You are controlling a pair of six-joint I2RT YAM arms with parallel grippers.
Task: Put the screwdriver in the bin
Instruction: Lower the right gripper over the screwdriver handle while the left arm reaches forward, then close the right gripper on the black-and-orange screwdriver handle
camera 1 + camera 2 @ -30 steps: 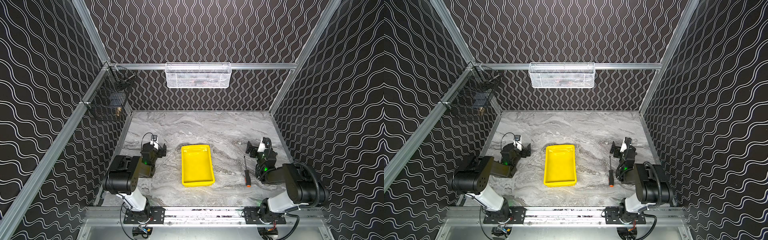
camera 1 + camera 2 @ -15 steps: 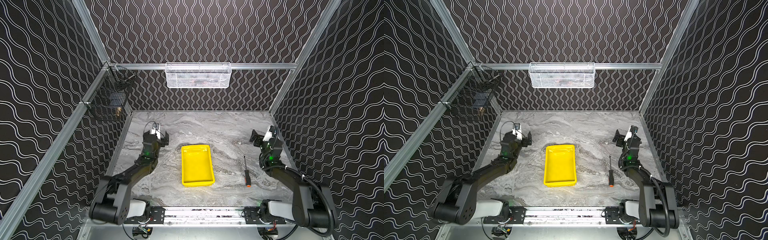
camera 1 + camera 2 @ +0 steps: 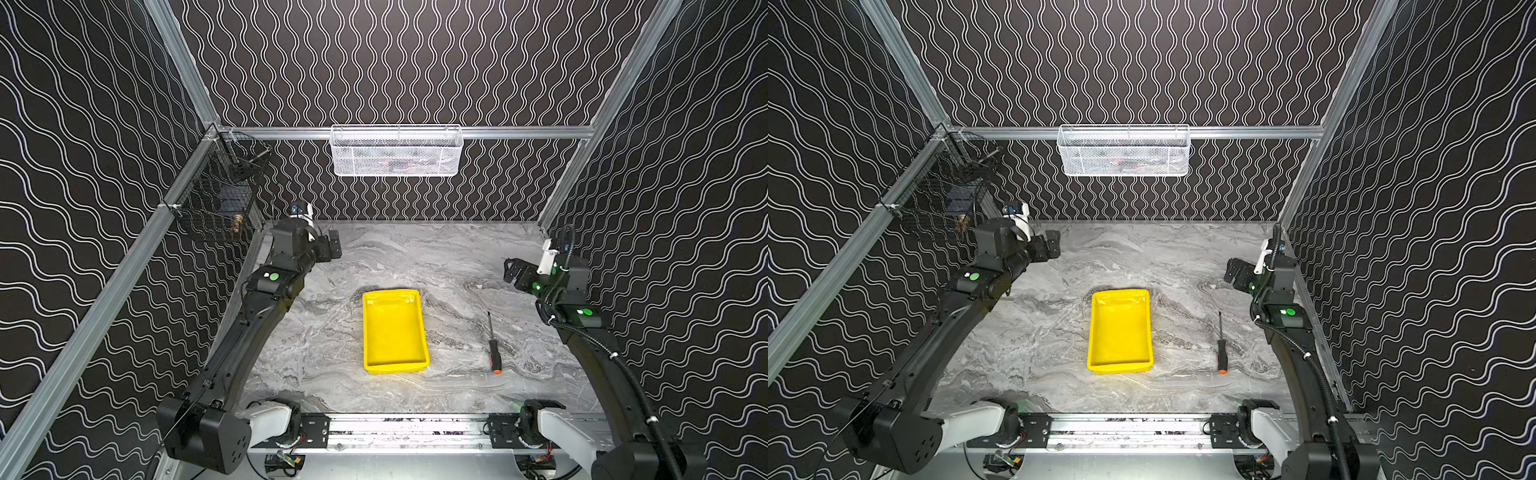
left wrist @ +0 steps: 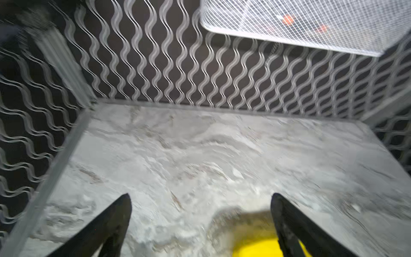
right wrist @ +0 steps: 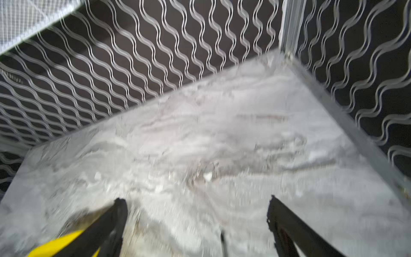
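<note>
at the far left a black wire cage basket [image 3: 216, 195] is hanging on the side rail. just right of it the left gripper [image 3: 330, 249] is hovering over the back left part of the grey veined table [image 3: 415, 249]. the left wrist view is showing its fingers [image 4: 115, 222] standing wide apart with nothing between them, and a blurred yellow corner of the bin [image 4: 255, 247] is showing beside one of them. near the middle a white mesh basket [image 3: 397, 151] is hanging on the back rail. in both top views the bin [image 3: 394, 332] is sitting on the middle of the table, its long sides running front to back. to its right, well apart from its wall, the screwdriver [image 3: 493, 347] is lying flat on the table, shaft pointing toward the back and orange cap toward the front. farther right and farther back the right gripper [image 3: 512, 272] is hovering near the right wall, apart from the screwdriver. the right wrist view is showing its fingers [image 5: 287, 224] spread wide and gripping nothing, with the thin shaft tip showing on the table between them.
</note>
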